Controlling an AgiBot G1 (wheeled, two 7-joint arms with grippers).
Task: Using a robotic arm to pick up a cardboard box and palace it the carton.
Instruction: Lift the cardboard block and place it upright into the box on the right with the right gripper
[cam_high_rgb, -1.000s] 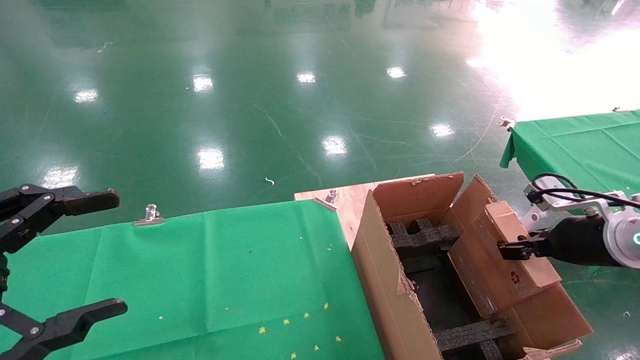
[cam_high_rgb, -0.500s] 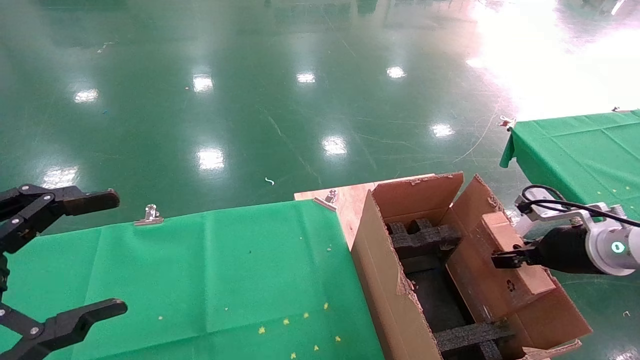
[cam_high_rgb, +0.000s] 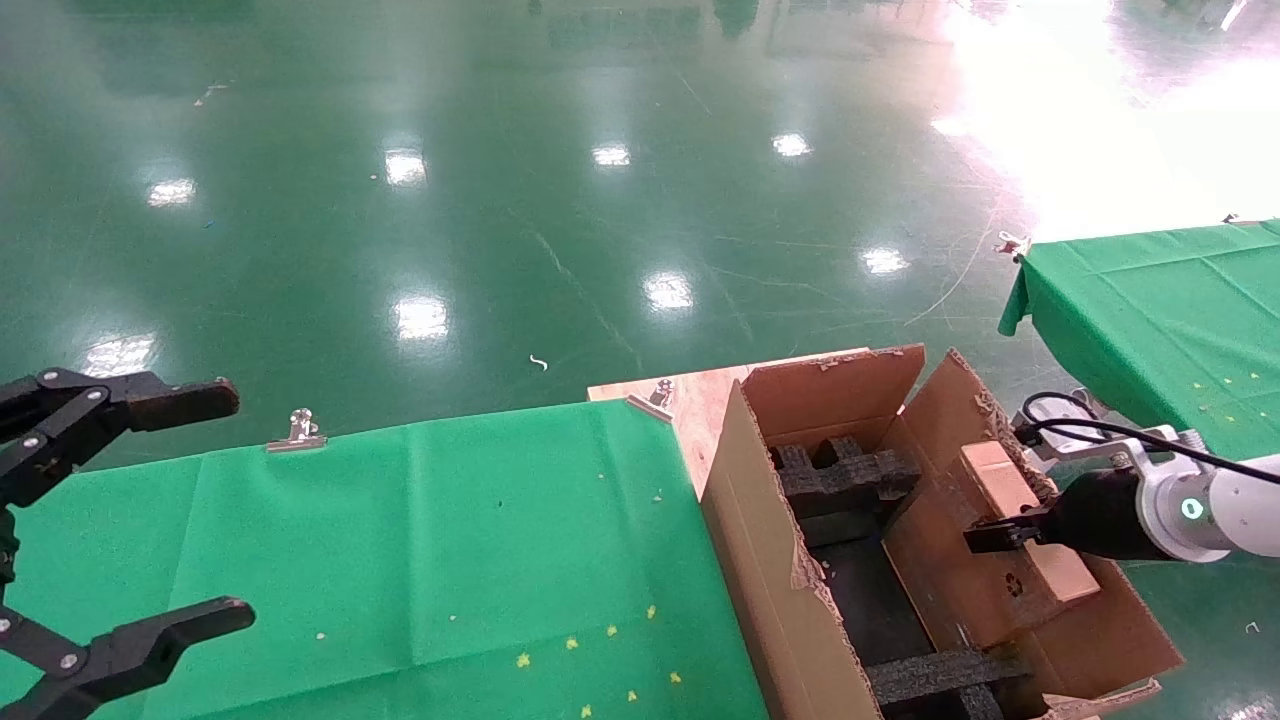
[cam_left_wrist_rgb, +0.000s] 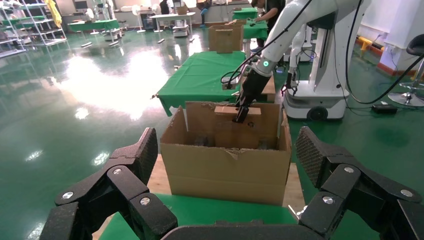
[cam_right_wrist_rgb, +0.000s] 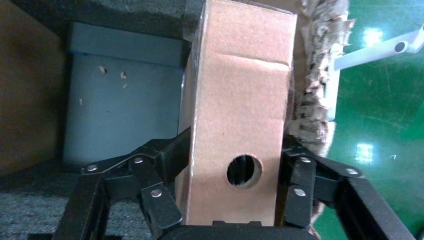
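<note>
My right gripper (cam_high_rgb: 1000, 533) is shut on the flat brown cardboard box (cam_high_rgb: 975, 570), which stands on edge against the right wall inside the carton (cam_high_rgb: 760, 560). In the right wrist view the cardboard box (cam_right_wrist_rgb: 240, 120) fills the space between the fingers (cam_right_wrist_rgb: 160, 200), one round hole showing in its narrow edge. The left wrist view shows the carton (cam_left_wrist_rgb: 225, 165) from the side, with the cardboard box (cam_left_wrist_rgb: 227, 132) held inside by the right gripper (cam_left_wrist_rgb: 240, 113). My left gripper (cam_high_rgb: 150, 510) hangs open over the green table's left end, holding nothing.
The carton stands on a wooden board (cam_high_rgb: 690, 400) at the end of the green-covered table (cam_high_rgb: 450, 540). Black foam blocks (cam_high_rgb: 845, 475) lie inside the carton. A second green table (cam_high_rgb: 1160, 300) is at the far right. Metal clips (cam_high_rgb: 296, 430) hold the cloth.
My right gripper has moved left and down with the cardboard box, lowering it deeper into the carton. The left arm has not moved.
</note>
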